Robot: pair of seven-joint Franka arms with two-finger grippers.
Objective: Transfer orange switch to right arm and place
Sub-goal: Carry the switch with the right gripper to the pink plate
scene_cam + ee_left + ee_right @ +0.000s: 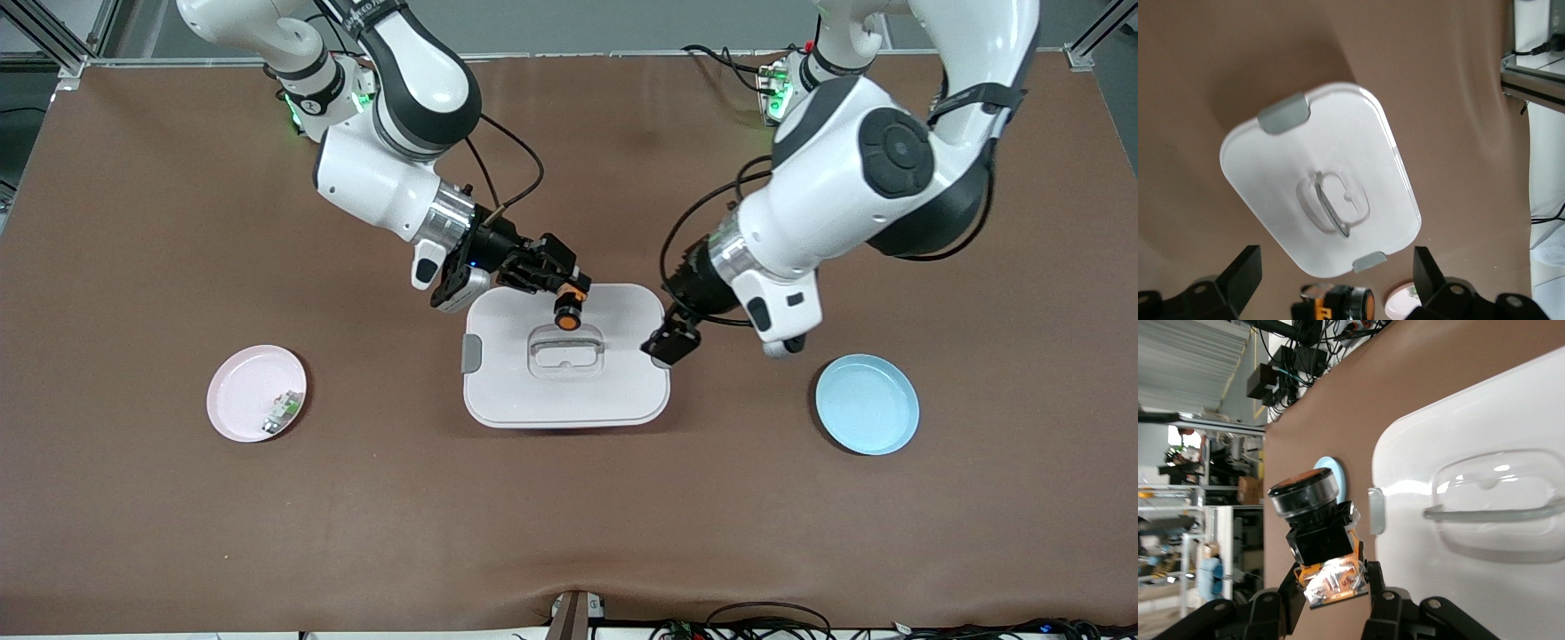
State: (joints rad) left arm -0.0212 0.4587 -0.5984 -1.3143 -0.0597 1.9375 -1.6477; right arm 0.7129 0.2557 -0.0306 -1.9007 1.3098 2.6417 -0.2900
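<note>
Gripping the orange switch (567, 313) by its orange-edged base, the right gripper (558, 277) hangs over the edge of the white lidded container (498, 391) that lies toward the robots' bases, its fingers (1388, 603) closed on the part. The switch's orange cap faces out from the fingertips, above the lid. In the right wrist view the switch (1318, 533) fills the space between the two black fingers, its round cap uppermost from the grip and a metallic, orange-edged base caught at the fingertips. The right arm (391, 169) reaches in from its base toward the middle of the table (569, 533). The left gripper (673, 338) hovers at the container's end toward the left arm's end of the table, its fingers (1245, 273) spread wide and holding nothing. The left wrist view looks down on the container lid (1271, 173), with its clear recessed handle (1333, 203) and grey clips (1283, 112), and the switch (1338, 305) shows between the open fingers farther off. A pink plate (236, 391) sits toward the right arm's end of the table with a small green-white-grey part (282, 412) lying in it. A light blue plate (867, 404) sits toward the left arm's end.
</note>
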